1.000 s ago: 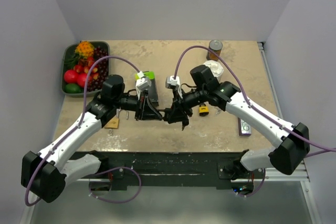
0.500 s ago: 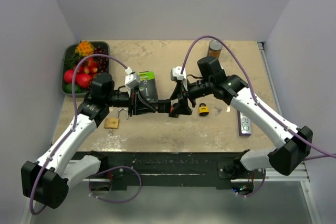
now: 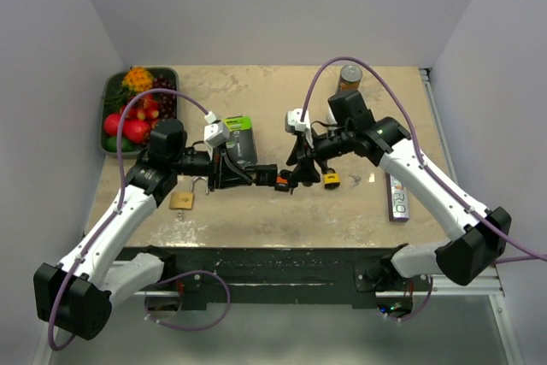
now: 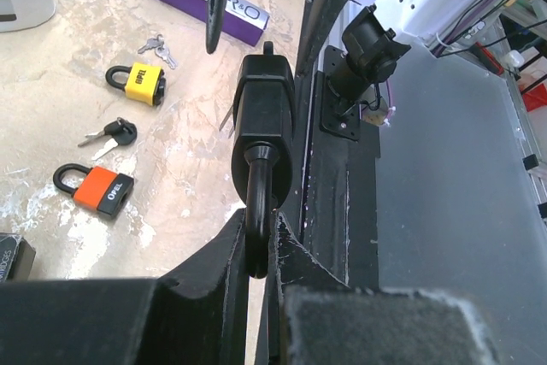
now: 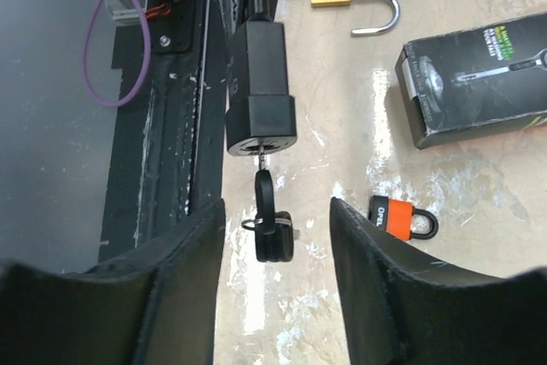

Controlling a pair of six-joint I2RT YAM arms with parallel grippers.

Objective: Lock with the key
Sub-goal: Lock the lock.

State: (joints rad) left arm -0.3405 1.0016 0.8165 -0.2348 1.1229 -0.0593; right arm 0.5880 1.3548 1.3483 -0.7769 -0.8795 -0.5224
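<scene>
A black padlock (image 4: 265, 108) hangs above the table with its shackle (image 4: 259, 203) pinched in my left gripper (image 4: 261, 254), which is shut on it. A black-headed key (image 5: 266, 198) sits in the keyhole at the padlock's (image 5: 261, 83) free end, and a ring with a second key dangles from it. My right gripper (image 5: 275, 211) is open. Its fingers (image 5: 184, 250) stand on either side of the key without touching it. From above, the left gripper (image 3: 244, 175) and the right gripper (image 3: 299, 173) face each other over the table's middle.
On the table lie an orange padlock (image 5: 402, 215), a yellow padlock (image 3: 331, 179), a brass padlock (image 3: 181, 200) with its shackle open, loose keys (image 4: 111, 134), a black and green box (image 3: 239, 138) and a purple box (image 3: 397, 203). A fruit tray (image 3: 137, 108) and a can (image 3: 350, 77) stand at the back.
The right gripper has let go of the key, opened and drawn back to the right. The left arm shifted left a second ago and has since held the padlock still.
</scene>
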